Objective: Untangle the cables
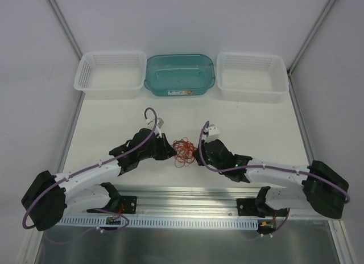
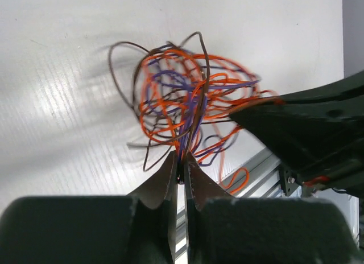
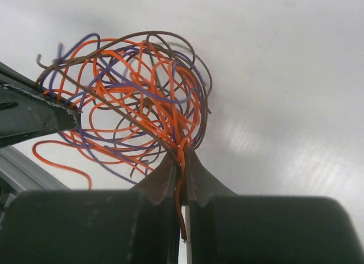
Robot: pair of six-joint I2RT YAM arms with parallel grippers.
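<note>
The cables [image 1: 183, 151] form a fist-sized tangle of thin orange, brown and purple wires held up above the white table, between the two arms. My left gripper [image 1: 170, 152] is at the tangle's left side and my right gripper [image 1: 196, 154] at its right. In the left wrist view the cables [image 2: 187, 104] run into my left gripper [image 2: 182, 157], which is shut on several strands. The right wrist view has the cables [image 3: 136, 99] fanning out above my right gripper [image 3: 182, 153], shut on an orange and a brown strand that pass down between its fingers.
Along the table's far edge stand a white basket [image 1: 111, 75], a teal tub [image 1: 180, 74] and a second white basket [image 1: 252, 76]. An aluminium rail [image 1: 187, 198] holding the arm bases runs across the near edge. Angled white walls border the table on both sides.
</note>
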